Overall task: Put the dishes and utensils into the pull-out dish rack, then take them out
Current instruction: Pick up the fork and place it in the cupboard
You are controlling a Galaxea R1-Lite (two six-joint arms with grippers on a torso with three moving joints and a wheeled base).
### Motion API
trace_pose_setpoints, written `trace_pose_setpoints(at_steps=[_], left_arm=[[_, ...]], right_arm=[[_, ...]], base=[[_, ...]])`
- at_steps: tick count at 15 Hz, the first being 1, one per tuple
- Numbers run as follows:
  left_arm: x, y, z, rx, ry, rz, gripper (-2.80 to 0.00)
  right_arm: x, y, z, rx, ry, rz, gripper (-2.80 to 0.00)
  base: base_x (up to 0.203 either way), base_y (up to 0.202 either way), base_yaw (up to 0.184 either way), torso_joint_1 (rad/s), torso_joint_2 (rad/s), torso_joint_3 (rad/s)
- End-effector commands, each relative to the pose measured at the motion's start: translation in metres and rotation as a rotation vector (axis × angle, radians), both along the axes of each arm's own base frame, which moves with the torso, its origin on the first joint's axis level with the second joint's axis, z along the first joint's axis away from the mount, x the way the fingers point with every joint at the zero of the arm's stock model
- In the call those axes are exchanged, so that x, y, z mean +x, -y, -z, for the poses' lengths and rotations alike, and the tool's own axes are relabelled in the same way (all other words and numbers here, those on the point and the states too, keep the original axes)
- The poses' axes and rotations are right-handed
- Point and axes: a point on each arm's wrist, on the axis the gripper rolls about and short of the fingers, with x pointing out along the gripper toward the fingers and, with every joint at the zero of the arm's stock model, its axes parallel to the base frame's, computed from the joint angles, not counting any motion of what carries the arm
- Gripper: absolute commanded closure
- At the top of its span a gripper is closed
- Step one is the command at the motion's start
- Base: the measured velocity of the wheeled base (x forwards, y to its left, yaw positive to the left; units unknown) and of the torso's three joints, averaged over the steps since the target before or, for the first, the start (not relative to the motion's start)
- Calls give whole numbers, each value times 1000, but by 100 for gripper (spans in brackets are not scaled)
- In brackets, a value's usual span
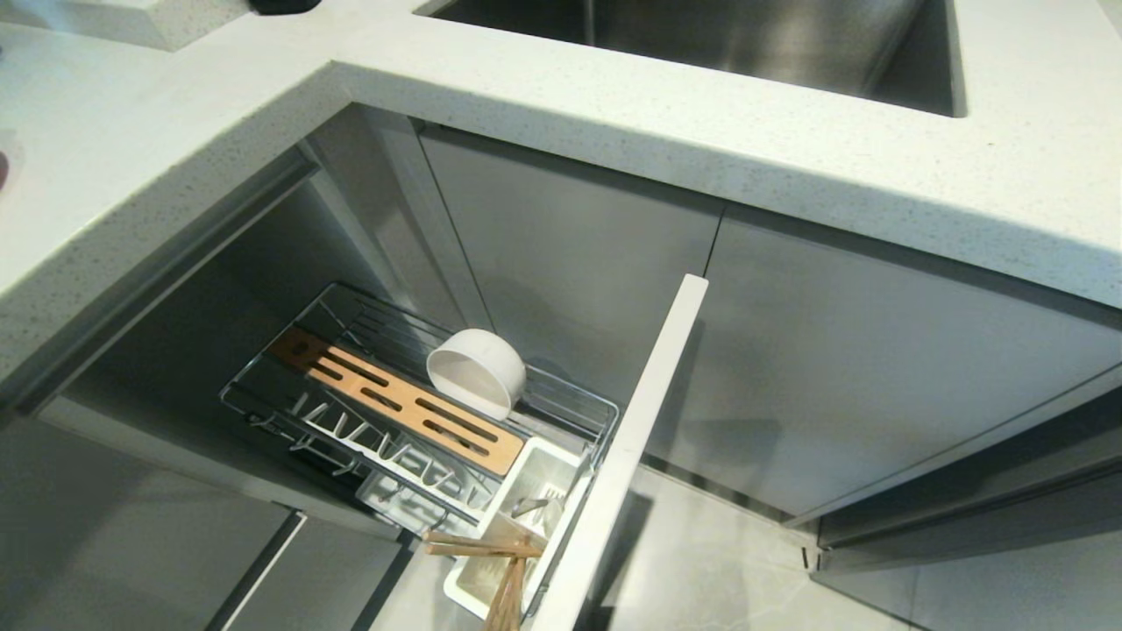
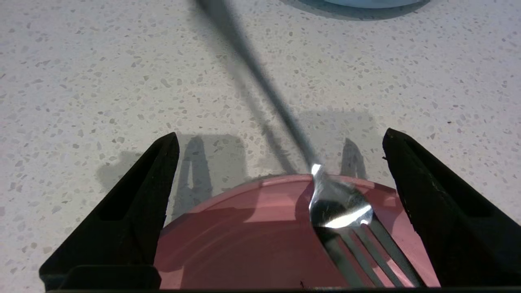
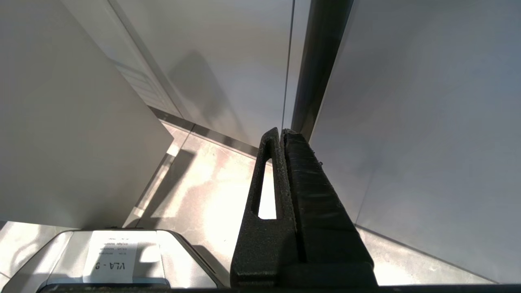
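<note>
1. Pull-out dish rack (image 1: 561, 399): drawn out of the cabinet below the tabletop (image 1: 614, 114), its pale grey front panel standing edge-on toward the camera. Being fully out, its compartments can be reached from above.
2. Small white bowl (image 1: 476, 370): tipped on its side in the wire basket, mouth turned toward the wooden slotted strip (image 1: 394, 399), rim leaning at the basket's far rail. The tilt suits draining and keeps it from rolling.
3. Chopsticks (image 1: 491, 561): standing in the white utensil caddy (image 1: 535, 499) at the rack's front end, tips splayed apart above its rim. The caddy holds long pieces upright.
4. Pink plate (image 2: 260, 236): lying flat on the speckled tabletop, not in the rack. By judgement, this item is not yet loaded, or is already unloaded; the views do not settle which.
5. Silver fork (image 2: 338, 203): tine end resting on the plate's rim, handle running away across the tabletop. Propped so, its handle is lifted clear of the surface, which should make it easier to pick up.
6. Left tool (image 2: 281, 142): fingers spread as wide as they go, straddling the plate's far edge and the fork's tines, gripping nothing. One finger (image 2: 130, 211) stands beside the plate; whether either touches it cannot be told.
7. Right tool (image 3: 285, 138): fingers pressed together, empty, parked low beside the cabinet fronts, pointing toward the floor (image 3: 203, 179).
</note>
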Motion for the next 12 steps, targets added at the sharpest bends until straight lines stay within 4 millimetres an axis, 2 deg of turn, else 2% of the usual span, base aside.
trace_pose_setpoints(at_steps=[1,6,12], left_arm=[[-4,2,-3,1,9,-4,-280],[-23,17,-13,-19,38,-12,-280],[-32,16,-17,-23,54,-47,-280]], right_arm=[[0,0,0,0,-2,0,0],[0,0,0,0,-1,0,0],[0,0,0,0,-2,0,0]], base=[[0,0,0,0,0,0],[0,0,0,0,0,0],[0,0,0,0,0,0]])
